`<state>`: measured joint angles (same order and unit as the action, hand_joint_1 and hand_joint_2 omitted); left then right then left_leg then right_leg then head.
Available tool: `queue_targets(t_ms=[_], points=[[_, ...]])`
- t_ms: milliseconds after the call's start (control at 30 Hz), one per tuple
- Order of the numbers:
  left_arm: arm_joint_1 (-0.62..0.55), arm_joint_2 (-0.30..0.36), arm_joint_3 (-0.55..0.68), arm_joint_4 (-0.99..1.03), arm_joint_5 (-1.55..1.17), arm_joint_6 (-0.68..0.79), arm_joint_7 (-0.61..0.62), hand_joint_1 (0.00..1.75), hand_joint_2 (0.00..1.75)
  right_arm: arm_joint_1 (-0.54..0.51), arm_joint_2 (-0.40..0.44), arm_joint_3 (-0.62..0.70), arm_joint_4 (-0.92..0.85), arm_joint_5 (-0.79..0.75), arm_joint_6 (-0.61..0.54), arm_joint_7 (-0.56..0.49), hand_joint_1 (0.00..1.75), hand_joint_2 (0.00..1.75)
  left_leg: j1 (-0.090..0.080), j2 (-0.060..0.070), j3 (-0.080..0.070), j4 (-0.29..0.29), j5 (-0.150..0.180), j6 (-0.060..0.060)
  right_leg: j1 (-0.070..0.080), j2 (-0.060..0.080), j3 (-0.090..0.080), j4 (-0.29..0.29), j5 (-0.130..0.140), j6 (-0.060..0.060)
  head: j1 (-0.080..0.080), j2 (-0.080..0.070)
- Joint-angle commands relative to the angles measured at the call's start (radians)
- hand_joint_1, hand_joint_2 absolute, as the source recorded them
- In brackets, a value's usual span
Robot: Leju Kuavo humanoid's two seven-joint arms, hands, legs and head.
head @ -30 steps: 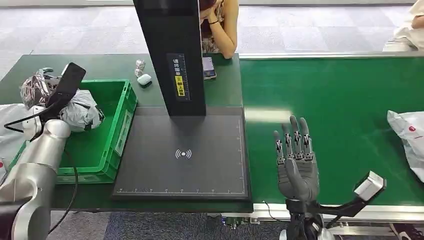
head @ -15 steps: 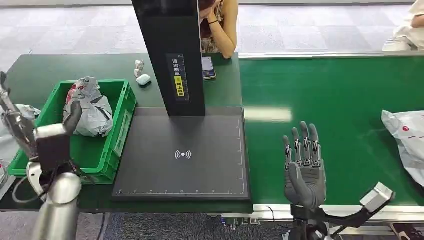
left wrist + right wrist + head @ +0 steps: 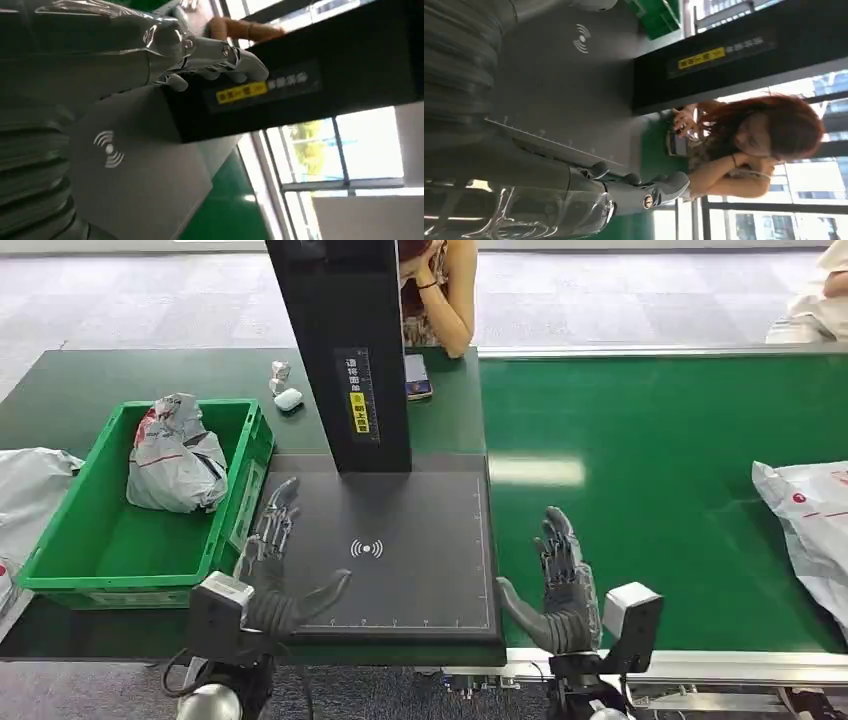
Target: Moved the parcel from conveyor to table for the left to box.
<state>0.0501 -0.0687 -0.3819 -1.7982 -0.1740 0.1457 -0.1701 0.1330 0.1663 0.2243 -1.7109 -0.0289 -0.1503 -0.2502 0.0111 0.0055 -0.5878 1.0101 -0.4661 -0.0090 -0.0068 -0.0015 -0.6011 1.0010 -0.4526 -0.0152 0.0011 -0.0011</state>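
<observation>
Over the scanner pad (image 3: 400, 530) now — left robot hand (image 3: 272, 570) empty, fingers spread; right robot hand (image 3: 562, 585) lower, likewise.

Left hand (image 3: 272, 575): dark grey palm, slim segmented fingers with silver-black links, thick grey thumb. Boxy grey-black camera block at wrist, black cable looping beneath, rounded silver arm end below. Right hand (image 3: 562, 590): same dark grey build, segmented metallic fingers, light grey camera box on black bracket beside wrist. Wrist views: grey ribbed cover, glossy clear film over finger bases, small round fastener on finger.
</observation>
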Motion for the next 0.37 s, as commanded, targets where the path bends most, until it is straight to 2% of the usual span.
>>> queue_targets(t_ms=[33,367], points=[[0.041,-0.016,-0.041,0.104,-0.039,-0.013,0.018,0.0,1.75,-0.04,-0.031,0.034,0.15,0.043,0.014,0.004,0.0,1.75,0.0,0.0,0.007,-0.004,-0.001,0.0,0.0,0.001,0.006,-0.004,-0.001,0.001,0.0,0.0],[0.04,-0.012,-0.042,0.125,-0.055,-0.048,0.021,0.0,1.75,0.003,-0.041,0.061,0.126,0.036,-0.011,-0.026,0.0,1.75,0.0,-0.002,0.005,-0.003,0.0,0.0,0.0,-0.001,0.005,-0.003,-0.001,0.001,0.0,0.0]])
